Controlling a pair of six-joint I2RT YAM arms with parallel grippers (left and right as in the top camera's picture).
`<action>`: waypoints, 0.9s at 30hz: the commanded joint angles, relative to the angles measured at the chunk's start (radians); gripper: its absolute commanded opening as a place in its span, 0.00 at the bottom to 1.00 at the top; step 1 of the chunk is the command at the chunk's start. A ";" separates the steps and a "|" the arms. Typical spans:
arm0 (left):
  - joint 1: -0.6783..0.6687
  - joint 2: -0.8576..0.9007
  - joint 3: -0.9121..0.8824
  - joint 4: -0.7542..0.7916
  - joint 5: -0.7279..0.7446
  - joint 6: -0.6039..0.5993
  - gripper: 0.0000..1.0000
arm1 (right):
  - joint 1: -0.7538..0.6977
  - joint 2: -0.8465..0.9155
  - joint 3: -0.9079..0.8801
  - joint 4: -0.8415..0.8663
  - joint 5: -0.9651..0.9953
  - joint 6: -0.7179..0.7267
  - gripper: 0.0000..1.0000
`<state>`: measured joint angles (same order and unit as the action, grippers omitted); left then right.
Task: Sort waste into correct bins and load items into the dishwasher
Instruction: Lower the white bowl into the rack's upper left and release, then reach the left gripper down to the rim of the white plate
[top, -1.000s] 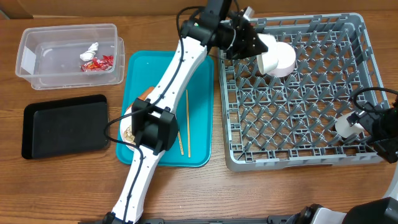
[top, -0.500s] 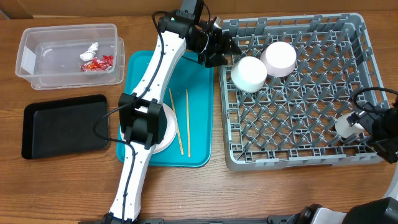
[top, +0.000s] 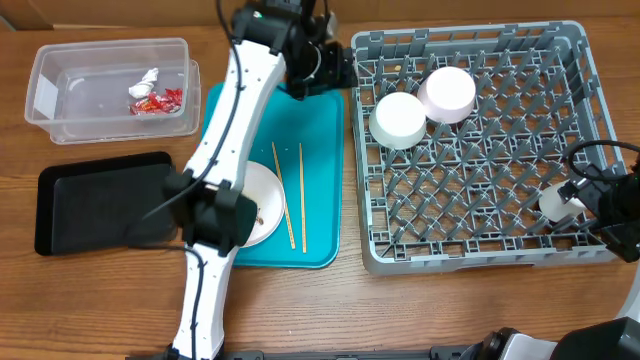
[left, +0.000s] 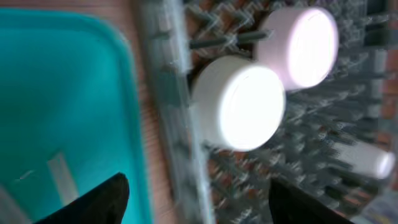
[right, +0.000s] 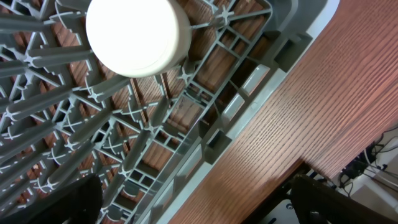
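A white label (top: 42, 96) on the clear tub (top: 60, 128) is showing nothing readable; the red wrapper (top: 160, 100) and tissue (top: 146, 79) are lying inside. The left arm (top: 215, 150) is hiding part of the plate (top: 262, 190) beside the chopsticks (top: 289, 200) on the teal tray (top: 318, 130). Two upturned bowls (top: 398, 118) are resting in the dish rack (top: 470, 258). The left end effector (left: 199, 208) is hanging wide apart and empty at the rack's edge. The right end effector (right: 186, 205) is gaping empty near the cup (right: 137, 34).

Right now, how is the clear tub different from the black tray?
The clear tub is see-through and deep; the black tray is dark and shallow. The tub holds a red wrapper and a white tissue; the tray shows nothing inside where it is visible. Both are rectangles with rounded corners, left of the teal tray.
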<state>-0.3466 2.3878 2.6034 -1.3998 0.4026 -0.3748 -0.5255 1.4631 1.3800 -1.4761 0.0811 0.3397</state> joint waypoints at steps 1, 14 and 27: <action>0.000 -0.099 0.006 -0.119 -0.381 0.029 0.86 | -0.003 -0.021 0.022 0.005 -0.013 -0.004 1.00; 0.023 -0.156 0.002 -0.290 -0.539 -0.017 0.86 | -0.003 -0.021 0.022 -0.004 -0.058 -0.034 1.00; 0.136 -0.418 -0.301 -0.290 -0.532 0.018 0.86 | -0.003 -0.021 0.022 -0.007 -0.058 -0.034 1.00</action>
<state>-0.2314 2.0541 2.4092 -1.6833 -0.1116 -0.3737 -0.5259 1.4631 1.3800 -1.4849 0.0296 0.3126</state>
